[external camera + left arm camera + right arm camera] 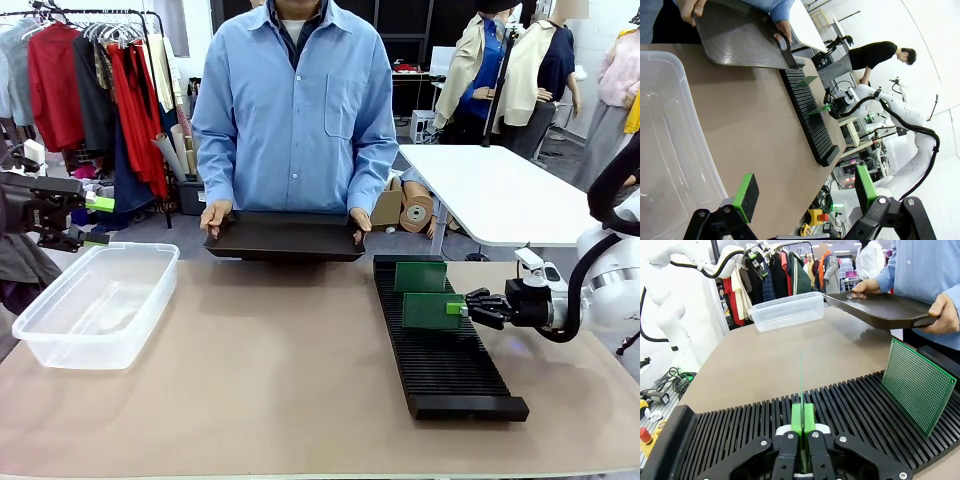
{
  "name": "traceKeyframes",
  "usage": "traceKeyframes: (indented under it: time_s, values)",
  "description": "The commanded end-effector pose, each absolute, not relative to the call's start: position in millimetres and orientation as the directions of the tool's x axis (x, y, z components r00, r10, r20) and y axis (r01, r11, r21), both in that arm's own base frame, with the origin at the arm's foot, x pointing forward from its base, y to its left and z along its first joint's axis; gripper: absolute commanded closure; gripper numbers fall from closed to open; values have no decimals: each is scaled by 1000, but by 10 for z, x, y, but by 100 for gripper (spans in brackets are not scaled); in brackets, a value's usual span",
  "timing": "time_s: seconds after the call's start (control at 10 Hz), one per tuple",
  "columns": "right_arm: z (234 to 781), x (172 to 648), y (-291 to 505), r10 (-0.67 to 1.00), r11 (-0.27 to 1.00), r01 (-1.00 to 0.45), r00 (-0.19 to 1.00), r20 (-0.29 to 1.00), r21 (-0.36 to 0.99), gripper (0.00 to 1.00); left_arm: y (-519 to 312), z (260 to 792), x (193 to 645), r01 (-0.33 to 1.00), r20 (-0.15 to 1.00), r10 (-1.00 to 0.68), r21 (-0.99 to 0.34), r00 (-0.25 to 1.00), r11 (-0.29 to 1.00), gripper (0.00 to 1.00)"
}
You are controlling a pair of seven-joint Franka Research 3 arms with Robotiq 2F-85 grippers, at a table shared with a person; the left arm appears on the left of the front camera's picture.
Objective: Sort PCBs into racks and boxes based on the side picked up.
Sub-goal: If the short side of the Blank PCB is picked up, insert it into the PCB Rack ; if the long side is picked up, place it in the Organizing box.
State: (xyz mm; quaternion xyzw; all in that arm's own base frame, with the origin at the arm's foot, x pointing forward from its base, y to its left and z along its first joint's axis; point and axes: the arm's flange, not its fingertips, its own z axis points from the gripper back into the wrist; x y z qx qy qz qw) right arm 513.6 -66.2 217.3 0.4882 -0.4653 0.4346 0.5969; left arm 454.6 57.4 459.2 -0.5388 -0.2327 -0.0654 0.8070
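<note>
Currently your right gripper (458, 309) pinches a PCB (432, 311) edge-on over the rack (445, 370); left gripper (805, 195) spread. Thin, stiff, light: hold edges.

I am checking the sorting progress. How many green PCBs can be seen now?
2. One PCB stands in the rack near its far end; the other PCB is pinched by the right gripper over the slots. The person's tray may hide more.

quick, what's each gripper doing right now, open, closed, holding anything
Left gripper: open, holding nothing, beside the clear tub.
Right gripper: shut on a PCB, standing it edge-down in the black rack.
</note>
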Motion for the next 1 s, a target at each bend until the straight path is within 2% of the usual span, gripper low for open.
traceKeyframes:
  time_s: [0.0, 0.5, 0.9]
  values:
    - [2165, 5231, -656, 74, 129, -970, 214, 974, 204, 100, 571, 4605, 4533, 359, 448, 145, -839, 882, 408, 0]
    - [2101, 5349, -610, 167, 112, -984, 157, 973, 139, 100, 571, 4605, 4533, 359, 448, 145, -839, 882, 408, 0]
    - [1963, 5416, -595, 141, 107, -979, 189, 972, 175, 100, 571, 4605, 4533, 359, 448, 145, -839, 882, 408, 0]
